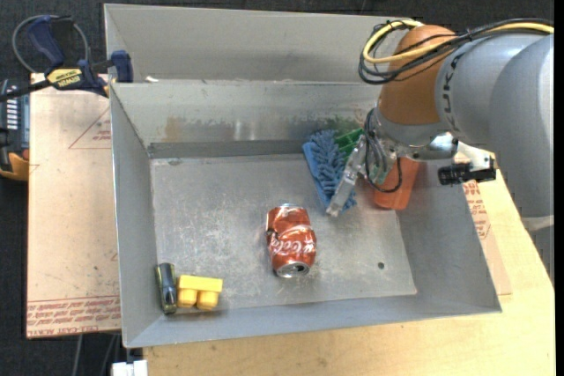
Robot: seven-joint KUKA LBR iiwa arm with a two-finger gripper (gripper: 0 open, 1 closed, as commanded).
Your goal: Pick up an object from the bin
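My gripper (336, 207) hangs low at the bin's back right, open, with one silvery finger slanting down onto the near edge of a blue ribbed brush-like thing (321, 161). Its other finger is hidden behind the wrist. Nothing shows between the fingers. An orange cup-like thing (396, 186) stands just right of the gripper, partly covered by it. A small green piece (347, 139) peeks out behind the blue thing, against the back wall.
A crushed red soda can (291, 240) lies in the middle of the floor, left and in front of the gripper. A yellow block (199, 291) and a dark cylinder (166, 286) sit in the front left corner. The arm covers the back part of the right wall.
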